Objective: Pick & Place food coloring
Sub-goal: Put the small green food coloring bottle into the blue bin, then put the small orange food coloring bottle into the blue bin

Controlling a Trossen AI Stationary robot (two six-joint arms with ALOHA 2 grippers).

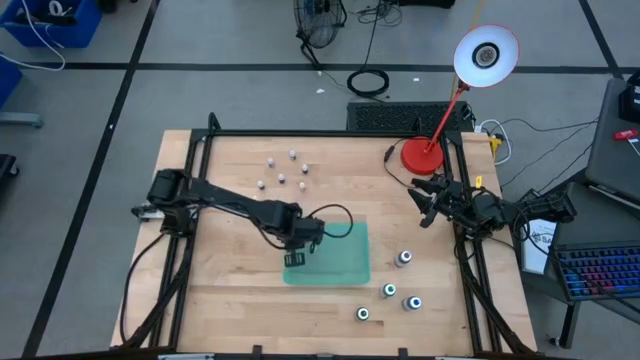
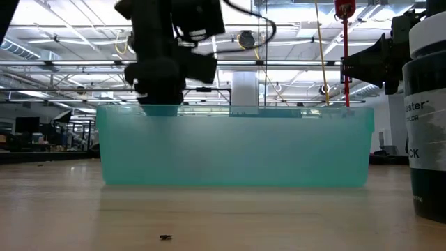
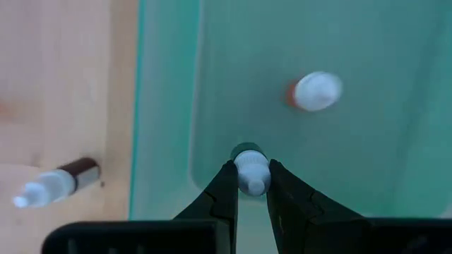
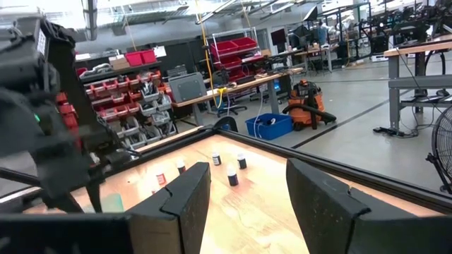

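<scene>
My left gripper [image 3: 252, 185] hangs over the left part of the green tray [image 1: 345, 262] and is shut on a small white-capped food coloring bottle [image 3: 251, 169]. A second bottle [image 3: 315, 91], white cap and reddish body, is inside the tray. A dark-bodied bottle [image 3: 55, 185] stands upright on the wood just outside the tray wall. Several tiny bottles [image 1: 283, 172] stand at the far middle of the table. Several larger ones [image 1: 390, 290] stand near right. My right gripper [image 4: 247, 201] waits open at the right edge [image 1: 432, 203], level, with nothing between its fingers. My left gripper pinches the bottle at its white cap end [image 3: 252, 178] between its two fingertips. The fingers come from above and point down. The bottle stands upright with its cap up, inside the tray's outline. Whether its bottom touches the tray floor cannot be told.
A red desk lamp [image 1: 424, 155] stands at the far right corner, its cord running across the wood. One large bottle [image 2: 426, 111] stands close to the low camera at the right. The tray's walls [image 2: 237, 146] rise around the left gripper's lower end.
</scene>
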